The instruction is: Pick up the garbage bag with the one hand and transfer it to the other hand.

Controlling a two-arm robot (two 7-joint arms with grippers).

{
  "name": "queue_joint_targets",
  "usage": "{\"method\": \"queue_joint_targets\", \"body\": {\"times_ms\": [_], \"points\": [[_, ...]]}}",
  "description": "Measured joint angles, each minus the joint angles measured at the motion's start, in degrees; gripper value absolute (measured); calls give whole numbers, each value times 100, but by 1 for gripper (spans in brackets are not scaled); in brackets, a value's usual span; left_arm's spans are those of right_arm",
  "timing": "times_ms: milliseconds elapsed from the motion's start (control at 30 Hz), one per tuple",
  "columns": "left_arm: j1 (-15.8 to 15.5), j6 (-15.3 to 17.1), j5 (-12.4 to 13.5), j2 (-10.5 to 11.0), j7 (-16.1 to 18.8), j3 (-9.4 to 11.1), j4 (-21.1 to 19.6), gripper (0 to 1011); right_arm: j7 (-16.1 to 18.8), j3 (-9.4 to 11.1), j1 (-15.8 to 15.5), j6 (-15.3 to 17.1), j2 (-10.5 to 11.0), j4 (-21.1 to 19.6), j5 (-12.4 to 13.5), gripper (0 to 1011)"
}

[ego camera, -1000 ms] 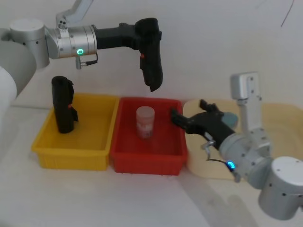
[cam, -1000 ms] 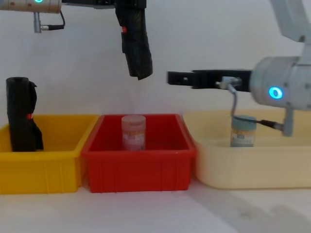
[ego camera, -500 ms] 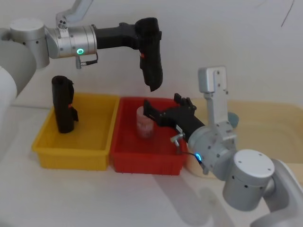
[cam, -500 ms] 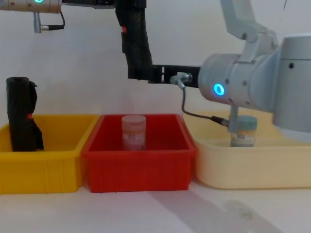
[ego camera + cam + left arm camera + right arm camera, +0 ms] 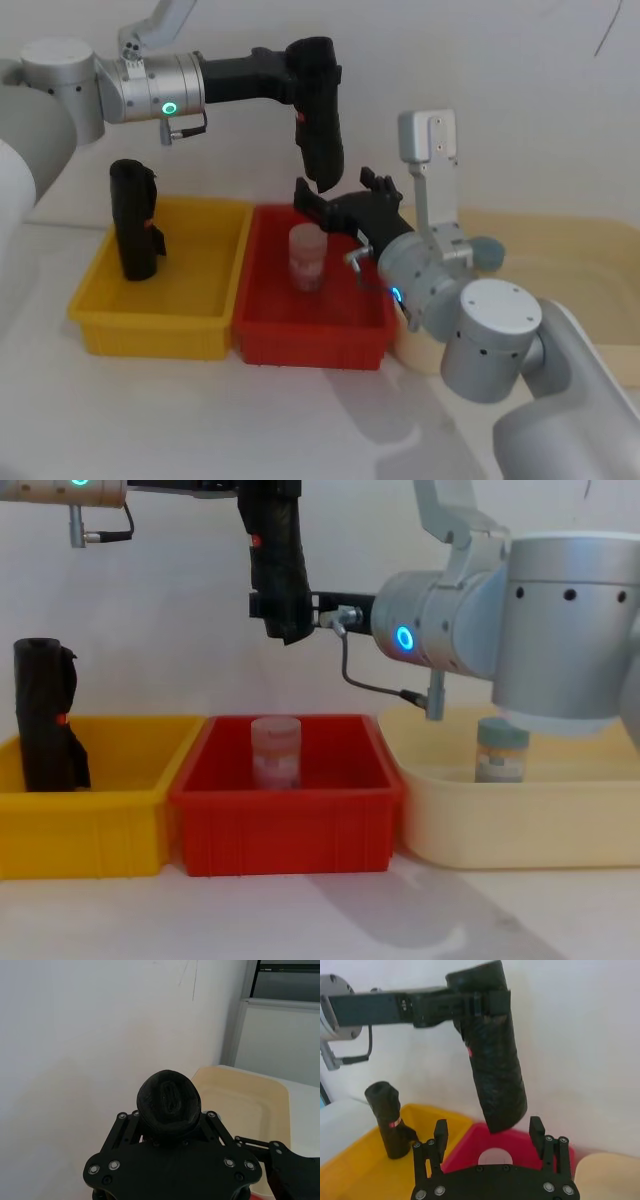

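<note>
We pinch the garbage bag (image 5: 322, 140) by its top in the left gripper (image 5: 306, 78), high above the red bin (image 5: 310, 338), leaving the lower end free for our right gripper (image 5: 335, 192), jaws spread either side.

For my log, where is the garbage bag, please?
Head view: left gripper holds the garbage bag above the red bin, right gripper at its tip.
</note>
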Motion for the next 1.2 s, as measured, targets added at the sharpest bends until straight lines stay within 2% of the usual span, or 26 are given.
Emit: {"method": "queue_joint_targets", "body": {"times_ms": [567, 1200], "points": [[0, 0, 0, 0, 0, 0, 0, 359, -67, 11, 561, -279, -322, 740, -178, 1000], [0, 0, 0, 0, 1, 0, 1, 359, -293, 44, 1249, -638, -717, 1871, -431, 1000]]}}
